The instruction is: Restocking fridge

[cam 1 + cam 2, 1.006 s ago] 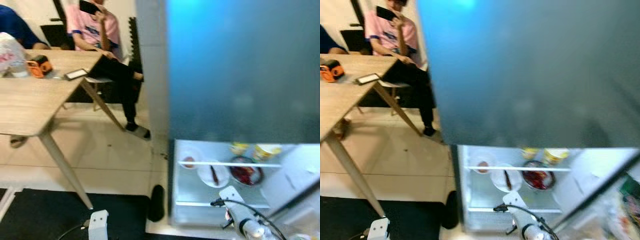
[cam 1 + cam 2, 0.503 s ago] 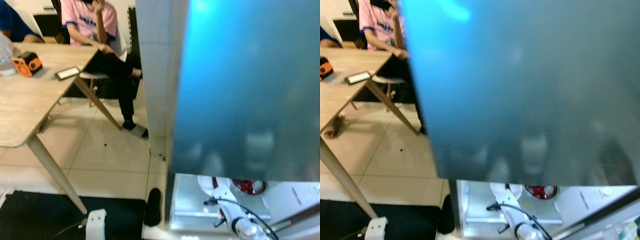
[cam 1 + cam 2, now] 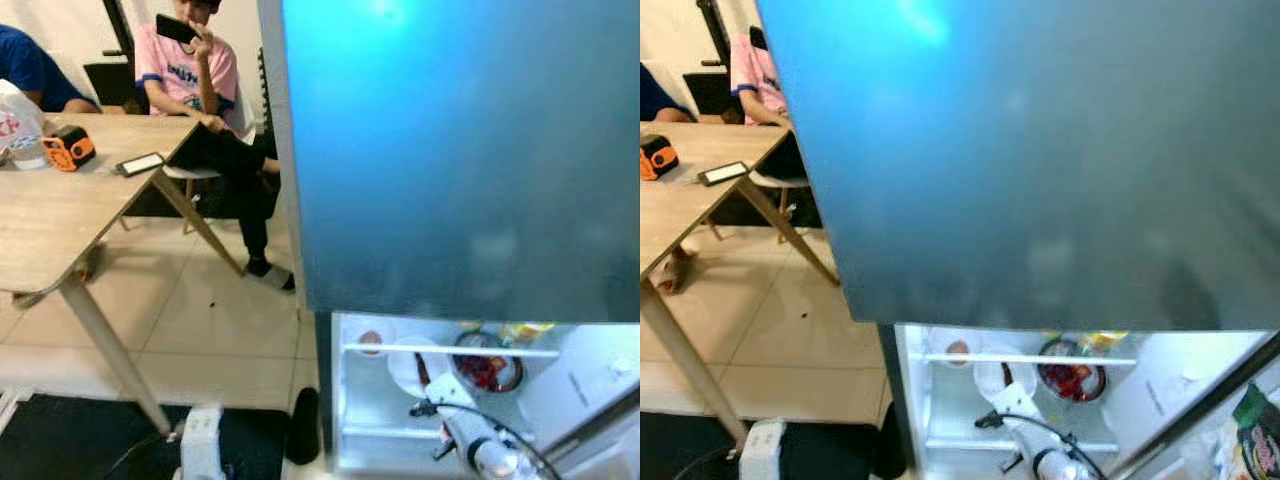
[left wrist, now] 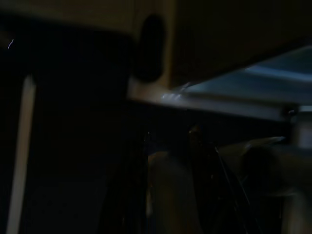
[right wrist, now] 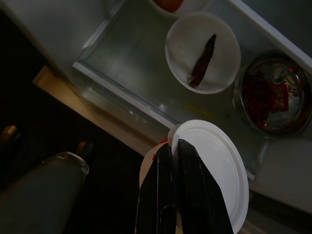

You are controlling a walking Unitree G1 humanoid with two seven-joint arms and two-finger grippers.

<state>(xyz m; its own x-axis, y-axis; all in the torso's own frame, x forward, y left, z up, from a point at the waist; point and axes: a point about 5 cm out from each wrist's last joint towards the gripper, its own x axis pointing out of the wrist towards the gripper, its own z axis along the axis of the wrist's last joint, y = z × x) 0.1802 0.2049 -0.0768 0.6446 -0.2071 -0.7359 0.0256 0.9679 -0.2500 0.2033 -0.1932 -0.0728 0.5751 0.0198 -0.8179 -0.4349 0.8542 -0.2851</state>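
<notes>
White lidded container (image 5: 209, 170): your right claw (image 5: 176, 146) has its two black fingers pressed together over the rim of this round tub, apparently pinching the lid edge. It hangs just in front of the open lower fridge compartment (image 3: 940, 420), not yet on a shelf. The lid is smooth, matte plastic, flat and circular; expect a light, fairly stiff item that will slip or pop its lid if the pinch loosens, so a hold across the rim and wall would serve better than the lid alone. Contents cannot be judged.

Inside, on the glass shelf (image 5: 122, 73), sit a white ceramic-looking bowl (image 5: 202, 51) holding one dark dried chilli, and a shiny metal bowl (image 5: 273, 95) of red pieces; both are fragile or spillable neighbours. The blue fridge door (image 3: 460, 150) above is glossy.

Left claw: that wrist view is too dark, so you cannot tell its state.

A wooden bench (image 3: 60, 210) stands well apart, with seated persons behind.
</notes>
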